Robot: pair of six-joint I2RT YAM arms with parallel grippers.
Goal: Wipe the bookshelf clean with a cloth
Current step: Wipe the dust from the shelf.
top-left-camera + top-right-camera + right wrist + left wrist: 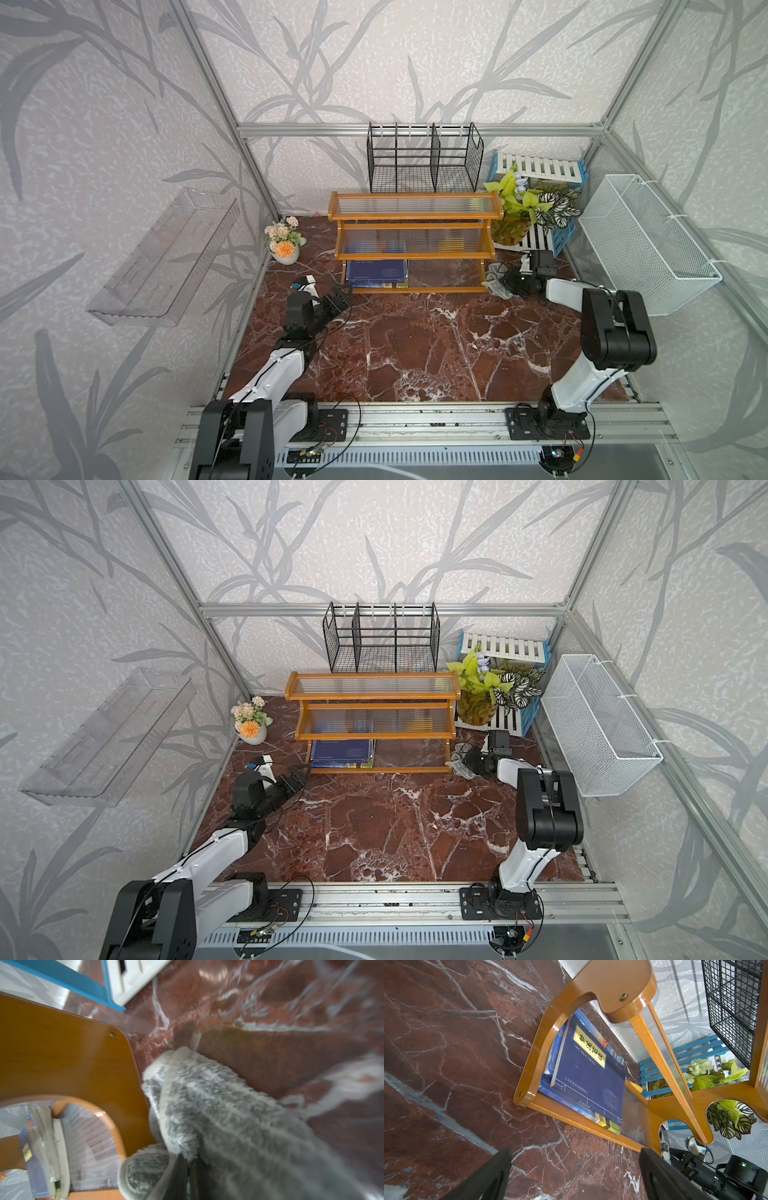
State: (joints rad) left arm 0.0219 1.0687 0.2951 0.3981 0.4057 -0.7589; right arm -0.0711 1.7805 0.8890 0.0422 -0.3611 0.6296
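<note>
The bookshelf [415,216] was seen at the back of the marble tabletop [415,353] in both top views. Just behind it, a black wire rack [424,170] was set against the rear wall. To its left a flower pot [286,249] was placed in the corner. To its right, leafy plants [523,203] were stood on a blue-and-white slatted stand [540,168], crowding the shelf's right end. A white wire basket [648,249] was hung on the right wall and a clear tray [166,257] on the left wall. A stack of books [378,274] was laid flat on the left half of the lowest tier, a dark blue one uppermost. The cloth [228,1115] was clamped in the closed jaws of the right gripper [508,283], low down and close against the outside of the shelf's right side panel. The left gripper [575,1167] was held near the shelf's left front foot, above the tabletop, its jaws spread wide apart.
</note>
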